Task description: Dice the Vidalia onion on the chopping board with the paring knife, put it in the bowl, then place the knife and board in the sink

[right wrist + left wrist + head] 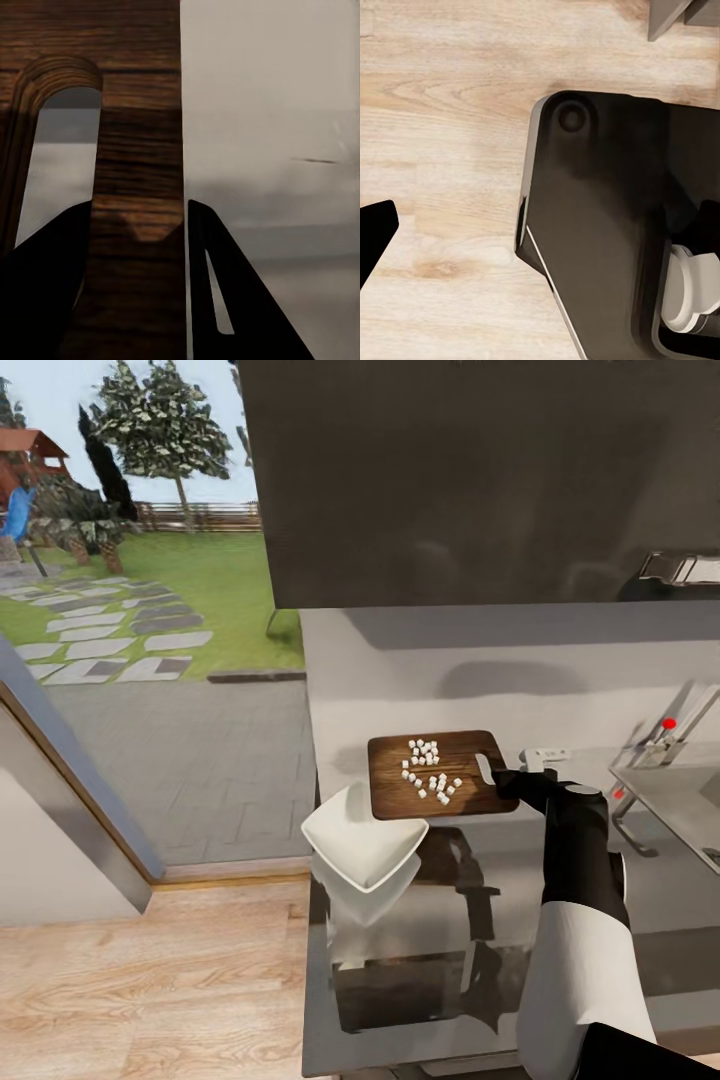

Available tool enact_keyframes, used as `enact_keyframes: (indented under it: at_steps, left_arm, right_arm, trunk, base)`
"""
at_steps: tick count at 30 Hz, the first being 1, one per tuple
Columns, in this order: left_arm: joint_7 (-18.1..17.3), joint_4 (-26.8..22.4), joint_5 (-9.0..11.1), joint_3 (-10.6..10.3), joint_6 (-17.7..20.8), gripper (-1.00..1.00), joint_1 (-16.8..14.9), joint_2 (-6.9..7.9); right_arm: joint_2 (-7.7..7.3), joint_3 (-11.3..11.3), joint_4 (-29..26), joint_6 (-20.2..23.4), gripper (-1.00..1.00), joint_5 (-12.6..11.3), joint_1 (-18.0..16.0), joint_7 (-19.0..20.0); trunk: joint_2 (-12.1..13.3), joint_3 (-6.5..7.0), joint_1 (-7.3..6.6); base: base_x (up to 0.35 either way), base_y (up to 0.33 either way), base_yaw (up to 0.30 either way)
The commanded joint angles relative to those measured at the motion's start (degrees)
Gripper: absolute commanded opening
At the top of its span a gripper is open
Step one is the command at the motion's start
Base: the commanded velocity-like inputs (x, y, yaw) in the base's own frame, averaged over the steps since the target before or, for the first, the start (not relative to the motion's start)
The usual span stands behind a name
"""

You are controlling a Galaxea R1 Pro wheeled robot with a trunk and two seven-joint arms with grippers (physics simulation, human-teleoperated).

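Note:
The chopping board (395, 800) is held up above the glossy countertop (660, 900) with several small white onion dice (430, 765) scattered on it. A white squarish bowl (362, 845) sits at the board's near left corner, its rim tucked against the board's edge. My right gripper (505, 772) is at the board's right end, by the handle slot. In the right wrist view its fingers (225, 300) straddle the wooden strip (139, 150) beside the slot, shut on it. The sink (680, 800) with its red-knobbed tap (668, 725) is to the right. The paring knife is out of view. My left gripper (540, 247) hangs open above the floor.
A dark wall cabinet (480, 480) hangs over the counter. The countertop ends just left of the bowl, with wooden floor (150, 980) beyond and a garden outside. My own dark base (607, 225) is below the left gripper.

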Motion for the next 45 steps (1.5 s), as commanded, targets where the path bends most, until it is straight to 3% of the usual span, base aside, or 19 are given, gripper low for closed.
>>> enact_keyframes:
  at_steps: [1, 14, 23, 41, 45]
  left_arm:
    - [-0.6, -0.1, 0.6, 0.1, 0.0, 1.00, 0.0, 0.00]
    - [-0.6, -0.1, 0.6, 0.1, 0.0, 1.00, 0.0, -0.01]
    - [-0.6, -0.1, 0.6, 0.1, 0.0, 1.00, 0.0, -0.01]
    - [-0.6, -0.1, 0.6, 0.1, 0.0, 1.00, 0.0, -0.01]
    - [-0.6, -0.1, 0.6, 0.1, 0.0, 1.00, 0.0, -0.02]
  right_arm:
    - [0.06, -0.2, 0.0, 0.0, -1.00, 0.6, -0.1, 0.6]
    - [0.06, 0.5, 0.1, 0.0, -1.00, 2.3, -0.1, 0.6]
    - [0.06, 6.0, -0.2, 0.0, -1.00, 4.9, -0.1, 0.4]
    - [0.06, 6.8, -0.3, -0.3, -1.00, 4.6, -0.1, 0.6]
    - [0.06, 8.8, -0.4, -0.3, -1.00, 4.6, -0.1, 0.5]
  trunk:
    - [-0.1, -0.10, 0.04]
    - [-0.1, -0.10, 0.04]
    - [-0.1, -0.10, 0.04]
    - [-0.1, -0.10, 0.04]
    - [-0.1, -0.10, 0.04]
  base:
    - [0.000, 0.000, 0.000]
    - [0.000, 0.000, 0.000]
    - [0.000, 0.000, 0.000]
    - [0.000, 0.000, 0.000]
    - [0.000, 0.000, 0.000]
